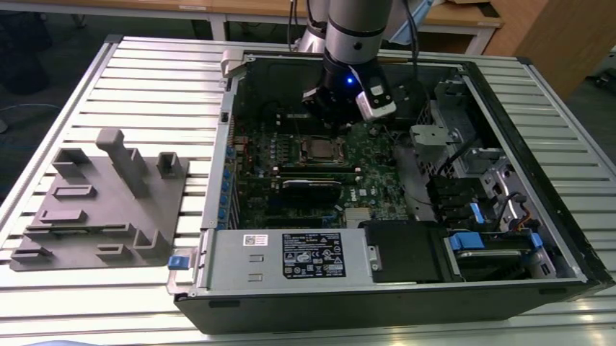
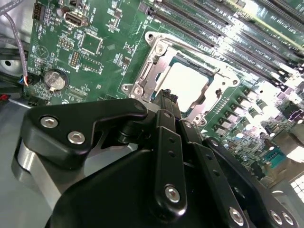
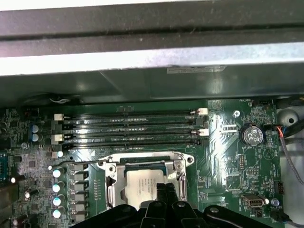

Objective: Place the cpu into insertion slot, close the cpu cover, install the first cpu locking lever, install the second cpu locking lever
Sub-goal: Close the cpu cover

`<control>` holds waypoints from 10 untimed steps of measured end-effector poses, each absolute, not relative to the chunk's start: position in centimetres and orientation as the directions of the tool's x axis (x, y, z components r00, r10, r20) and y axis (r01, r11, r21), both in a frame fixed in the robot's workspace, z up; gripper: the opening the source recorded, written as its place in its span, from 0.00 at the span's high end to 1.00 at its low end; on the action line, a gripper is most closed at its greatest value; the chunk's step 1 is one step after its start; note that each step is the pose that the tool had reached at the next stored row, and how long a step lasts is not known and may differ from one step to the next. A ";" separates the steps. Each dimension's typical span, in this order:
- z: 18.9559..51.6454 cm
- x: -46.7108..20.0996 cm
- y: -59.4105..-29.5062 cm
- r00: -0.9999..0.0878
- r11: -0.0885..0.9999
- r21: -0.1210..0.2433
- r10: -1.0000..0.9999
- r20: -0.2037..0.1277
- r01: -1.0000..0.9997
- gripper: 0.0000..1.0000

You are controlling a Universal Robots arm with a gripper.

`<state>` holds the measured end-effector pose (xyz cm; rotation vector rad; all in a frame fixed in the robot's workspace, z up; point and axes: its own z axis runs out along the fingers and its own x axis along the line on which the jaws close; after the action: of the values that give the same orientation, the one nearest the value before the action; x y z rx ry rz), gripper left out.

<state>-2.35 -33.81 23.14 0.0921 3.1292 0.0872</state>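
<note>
In the exterior view, the arm (image 1: pixel 356 29) is seen reaching down from the far side into an open computer case (image 1: pixel 385 306) laid on a slatted table (image 1: pixel 144 79). The gripper (image 1: pixel 337 126) is held just above the green board (image 1: pixel 376 158), at the far edge of the socket (image 1: pixel 300 153), in which the grey chip (image 1: pixel 316 149) is seated. A grey moulded tray (image 1: pixel 86 202) lies on the table at the exterior view's left, apart from the case.

In the second wrist view, the black fingers (image 2: pixel 166 123) are drawn together, with nothing gripped between them. The gripper (image 2: pixel 167 95) is pointed at the rim of the silver cover (image 2: pixel 154 57); whether it is touched cannot be told. The cover is laid flat around the chip (image 2: pixel 187 85), whose top is seen through the window.

In the first wrist view, the gripper (image 3: pixel 165 189) is seen closed over the edge of the chip (image 3: pixel 140 185), which is framed by the cover (image 3: pixel 110 183). Long memory slots (image 3: pixel 128 128) are ranged just beside the cover.
</note>
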 end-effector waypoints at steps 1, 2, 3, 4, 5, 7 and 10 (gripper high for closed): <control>23.1 -2.3 -33.8 -0.998 0.997 0.050 0.059 -0.008 0.058 0.89; 23.1 -2.3 -33.8 -0.998 0.997 0.045 0.059 -0.009 0.058 0.89; 23.1 -2.3 -33.8 -0.998 0.997 0.043 0.059 -0.009 0.058 0.89; 23.1 -2.3 -33.8 -0.998 0.997 0.043 0.059 -0.009 0.058 0.89; 23.1 -2.3 -33.8 -0.998 0.997 0.042 0.059 -0.009 0.058 0.89; 23.1 -2.3 -33.8 -0.998 0.997 0.042 0.059 -0.009 0.058 0.89; 23.1 -2.3 -33.8 -0.998 0.997 0.042 0.059 -0.009 0.058 0.89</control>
<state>-2.35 -33.81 23.14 0.0918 3.1293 0.0649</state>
